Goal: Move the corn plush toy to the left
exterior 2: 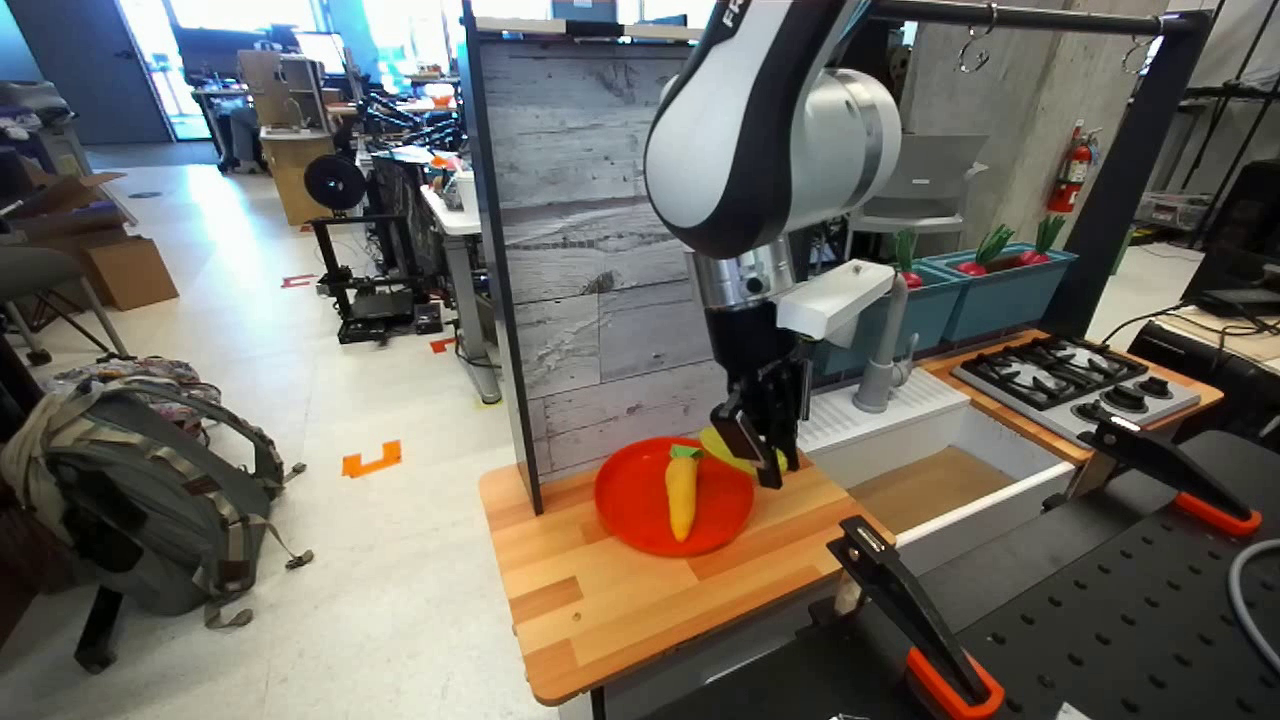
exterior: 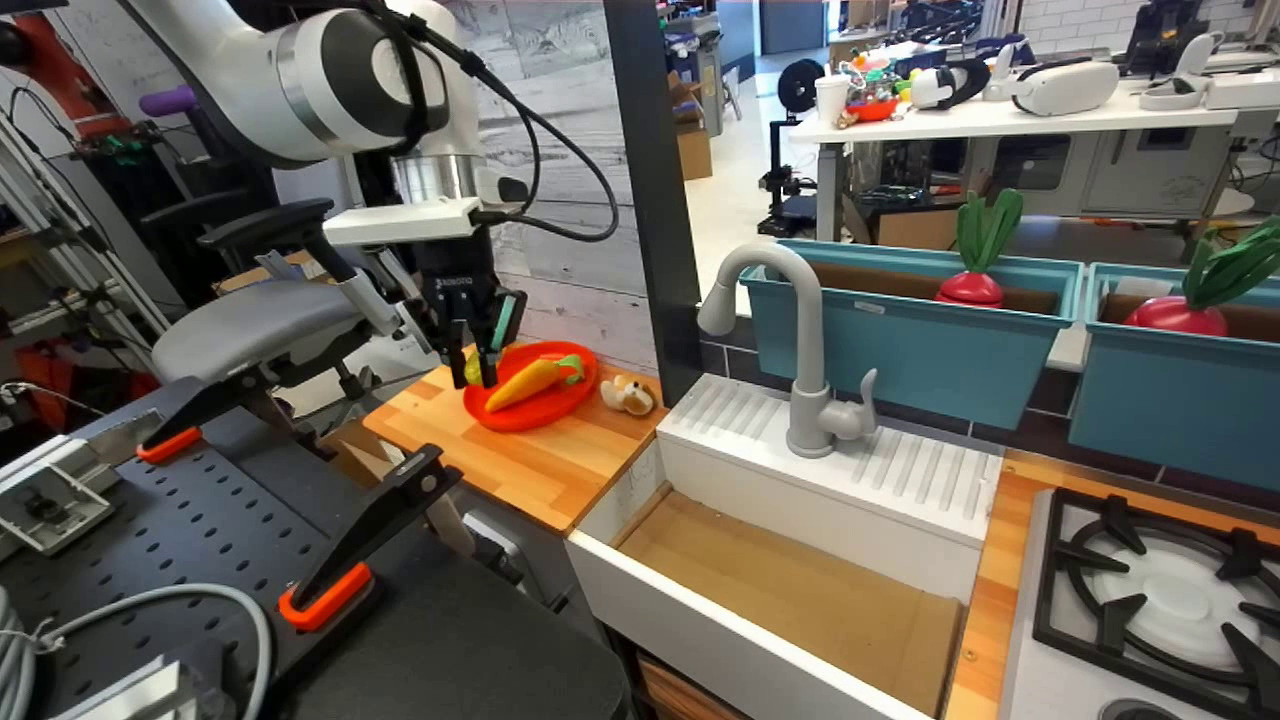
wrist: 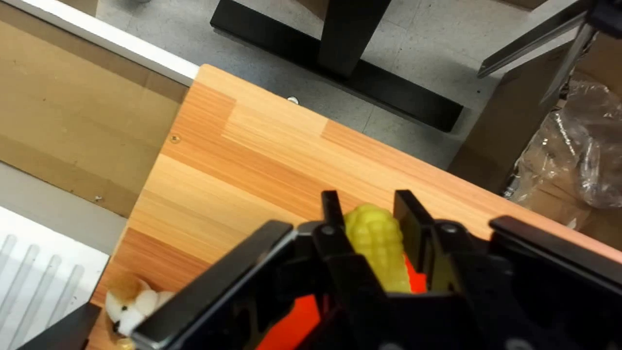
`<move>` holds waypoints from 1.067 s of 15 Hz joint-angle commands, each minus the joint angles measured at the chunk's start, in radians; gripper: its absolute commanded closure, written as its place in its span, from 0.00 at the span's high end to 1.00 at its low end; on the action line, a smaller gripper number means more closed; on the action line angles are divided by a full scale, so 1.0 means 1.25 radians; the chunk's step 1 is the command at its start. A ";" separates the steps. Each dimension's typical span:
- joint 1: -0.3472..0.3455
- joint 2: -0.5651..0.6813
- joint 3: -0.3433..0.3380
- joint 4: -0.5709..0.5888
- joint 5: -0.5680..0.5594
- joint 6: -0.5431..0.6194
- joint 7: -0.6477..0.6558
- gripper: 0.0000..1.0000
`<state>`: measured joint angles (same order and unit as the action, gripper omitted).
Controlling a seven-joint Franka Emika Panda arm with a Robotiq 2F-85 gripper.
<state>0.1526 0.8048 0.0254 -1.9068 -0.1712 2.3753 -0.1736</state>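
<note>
The pincer (wrist: 368, 198) is narrow and holds the yellow toy corn (wrist: 378, 243), clasped from both sides. In both exterior views the corn is at the edge of a shallow red-orange dish (exterior 2: 630, 505); the pincer covers part of it, so I cannot tell whether it rests on the rim or sits just above. A toy carrot (exterior 2: 682, 495) lies in the dish, its green top toward the grey wooden wall (exterior 2: 640, 330). The dish stands on the wooden counter (exterior 2: 640, 620), with a small brown-and-white stuffed animal (exterior: 630, 394) just beside it. Next to the counter, a sheet of cardboard (exterior: 790, 580) lines the floor of the white sink (exterior: 650, 610). In an exterior view, two blue planters (exterior: 900, 350) with brown filling (exterior: 870, 280) each show a leafy red radish (exterior: 970, 290). On a white table (exterior: 1000, 122) behind, an orange bowl (exterior: 873, 112) holds bright odds and ends (exterior: 872, 75).
</note>
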 commanded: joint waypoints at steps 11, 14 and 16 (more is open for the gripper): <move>0.095 0.109 0.041 0.192 -0.045 -0.209 0.009 0.08; 0.102 0.159 0.043 0.261 -0.050 -0.258 0.004 0.08; 0.106 0.192 0.044 0.305 -0.051 -0.289 0.001 0.08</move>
<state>0.2786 0.9675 0.0719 -1.6438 -0.2098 2.1012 -0.1704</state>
